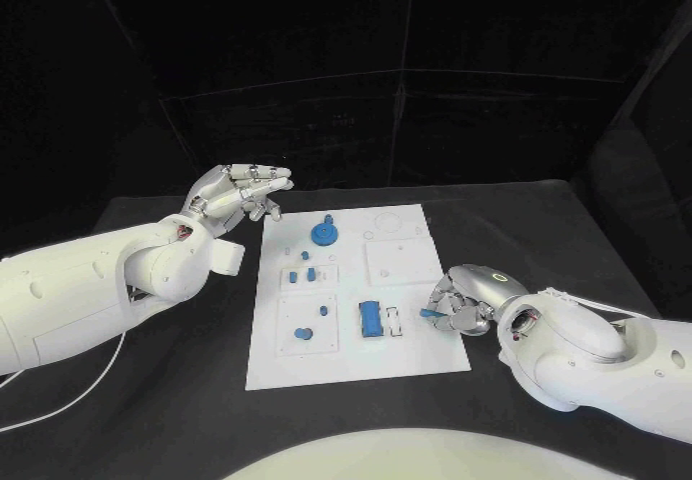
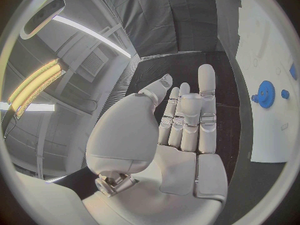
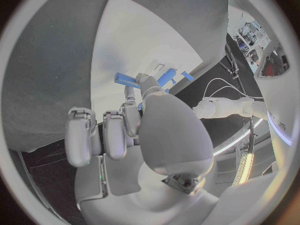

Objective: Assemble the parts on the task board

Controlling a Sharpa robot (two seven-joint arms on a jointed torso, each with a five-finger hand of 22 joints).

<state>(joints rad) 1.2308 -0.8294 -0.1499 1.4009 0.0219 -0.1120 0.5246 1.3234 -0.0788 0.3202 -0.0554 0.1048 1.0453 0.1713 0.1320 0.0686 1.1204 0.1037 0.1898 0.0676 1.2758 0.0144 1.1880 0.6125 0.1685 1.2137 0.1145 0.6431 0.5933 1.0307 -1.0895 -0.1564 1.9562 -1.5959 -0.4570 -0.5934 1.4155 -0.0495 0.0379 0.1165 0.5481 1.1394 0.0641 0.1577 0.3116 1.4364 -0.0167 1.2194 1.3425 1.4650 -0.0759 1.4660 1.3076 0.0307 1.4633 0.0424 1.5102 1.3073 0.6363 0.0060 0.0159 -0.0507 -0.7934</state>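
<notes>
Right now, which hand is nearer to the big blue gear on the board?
Left. The left hand hovers open just off the board's far left corner, close to the blue gear. The right hand is at the board's near right edge, farther away.

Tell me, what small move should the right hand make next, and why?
Probably carry its part inward over the task board. The right hand sits at the board's right edge and seems to pinch a small blue part between its fingertips, not yet seated. The left hand is open, off the board's far left corner.
</notes>
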